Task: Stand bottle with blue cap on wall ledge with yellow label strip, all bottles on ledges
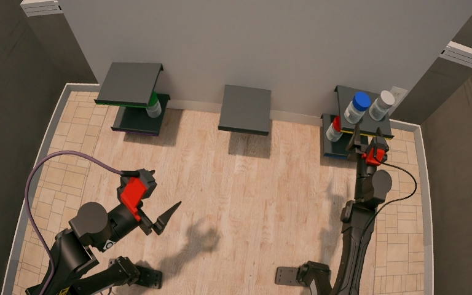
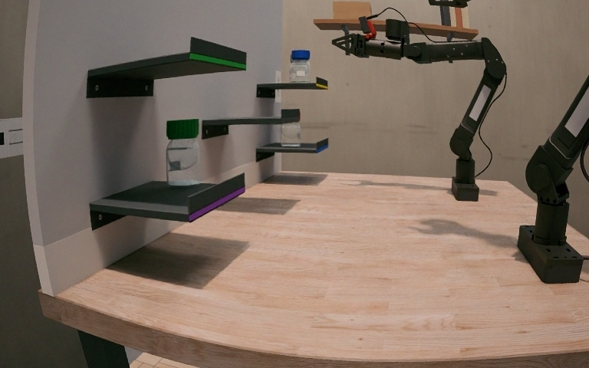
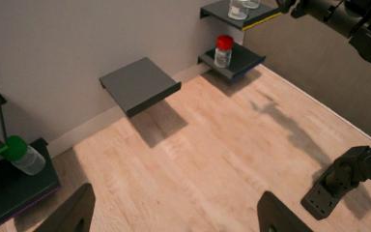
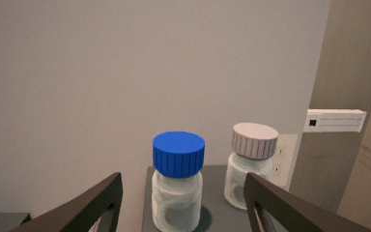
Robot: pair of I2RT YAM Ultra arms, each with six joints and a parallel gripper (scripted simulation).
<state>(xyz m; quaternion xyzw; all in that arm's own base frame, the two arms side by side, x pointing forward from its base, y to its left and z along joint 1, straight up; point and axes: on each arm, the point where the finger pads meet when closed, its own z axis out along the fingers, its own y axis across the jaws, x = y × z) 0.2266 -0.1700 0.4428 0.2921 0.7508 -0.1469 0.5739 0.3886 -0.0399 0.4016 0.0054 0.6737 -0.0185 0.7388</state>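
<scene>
The bottle with the blue cap (image 1: 357,107) stands upright on the ledge with the yellow strip (image 1: 365,117), next to a white-capped bottle (image 1: 381,105). Both show in the right wrist view, blue cap (image 4: 178,186) and white cap (image 4: 251,163). In the exterior view the blue-capped bottle (image 2: 299,66) stands on the yellow-strip ledge (image 2: 294,84). My right gripper (image 1: 367,136) is open and empty, drawn back a little in front of the ledge, apart from the bottle. My left gripper (image 1: 158,222) is open and empty over the table's near left.
A red-capped bottle (image 1: 334,128) stands on the blue-strip ledge below. A green-capped bottle (image 2: 182,152) stands on the purple-strip ledge (image 2: 169,198). The green-strip ledge (image 2: 169,64) and a plain middle ledge (image 1: 245,109) hold nothing.
</scene>
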